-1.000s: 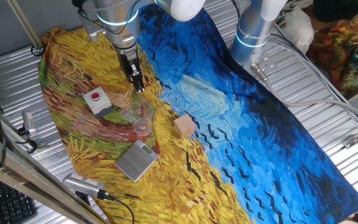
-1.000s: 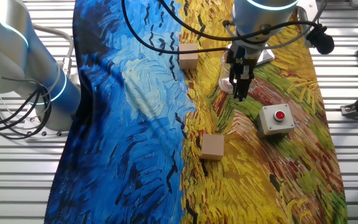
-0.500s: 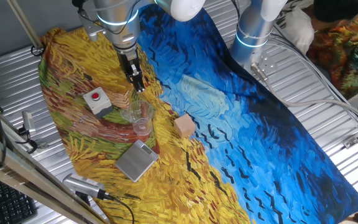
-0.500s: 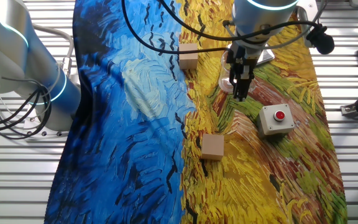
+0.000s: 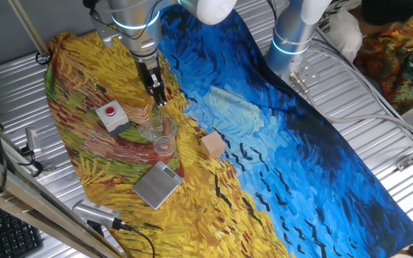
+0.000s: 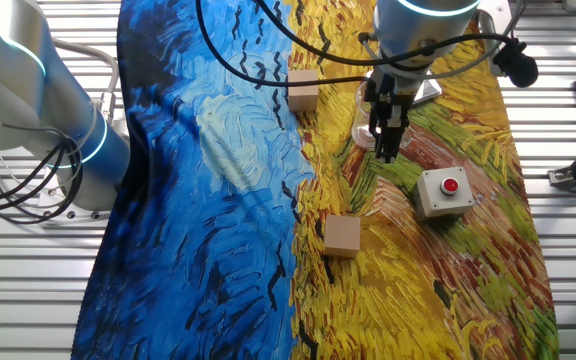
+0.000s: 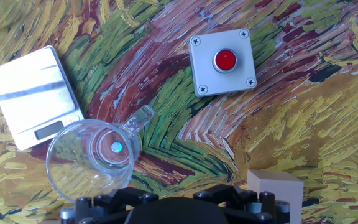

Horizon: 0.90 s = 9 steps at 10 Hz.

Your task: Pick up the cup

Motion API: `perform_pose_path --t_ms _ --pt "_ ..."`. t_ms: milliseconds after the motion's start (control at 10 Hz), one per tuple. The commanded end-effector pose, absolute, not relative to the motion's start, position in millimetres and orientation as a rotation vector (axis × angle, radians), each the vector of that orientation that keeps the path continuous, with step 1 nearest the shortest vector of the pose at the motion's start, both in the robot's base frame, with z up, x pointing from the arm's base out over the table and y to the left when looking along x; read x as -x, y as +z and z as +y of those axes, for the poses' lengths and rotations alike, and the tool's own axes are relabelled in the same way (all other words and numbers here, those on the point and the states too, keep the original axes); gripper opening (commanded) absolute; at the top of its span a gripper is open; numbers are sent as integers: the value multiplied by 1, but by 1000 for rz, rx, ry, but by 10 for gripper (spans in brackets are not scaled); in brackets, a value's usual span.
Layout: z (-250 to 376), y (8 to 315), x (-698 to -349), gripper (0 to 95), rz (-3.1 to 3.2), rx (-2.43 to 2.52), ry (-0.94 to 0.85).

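Observation:
The cup (image 5: pixel 162 137) is a small see-through cup with a handle, standing on the yellow part of the painted cloth. My gripper (image 5: pixel 158 99) hangs above the cloth just behind it, not touching it. Its fingers are wide open and hold nothing. In the other fixed view the gripper (image 6: pixel 386 150) covers part of the cup (image 6: pixel 364 128). In the hand view the cup (image 7: pixel 92 163) is at the lower left with its handle pointing up and to the right. The hand's dark body shows along the bottom edge; the fingertips are spread to its left and right.
A grey box with a red button (image 5: pixel 111 117) stands left of the cup and also shows in the hand view (image 7: pixel 222 61). A silver scale (image 5: pixel 158 184) lies in front. A tan block (image 5: pixel 212 145) sits to the right. A second block (image 6: pixel 303 88) shows in the other fixed view.

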<state>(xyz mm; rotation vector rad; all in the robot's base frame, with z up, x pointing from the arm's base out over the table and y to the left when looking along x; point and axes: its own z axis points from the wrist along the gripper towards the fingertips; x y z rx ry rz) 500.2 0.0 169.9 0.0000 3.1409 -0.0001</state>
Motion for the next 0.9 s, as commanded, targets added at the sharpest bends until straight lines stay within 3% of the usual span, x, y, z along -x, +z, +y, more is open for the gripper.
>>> perform_pose_path --t_ms 100,200,900 --pt "0 170 -500 950 3118 -75 45" --pt "0 171 -500 0 3121 -88 82" --pt "1 172 -499 0 3112 -88 45"
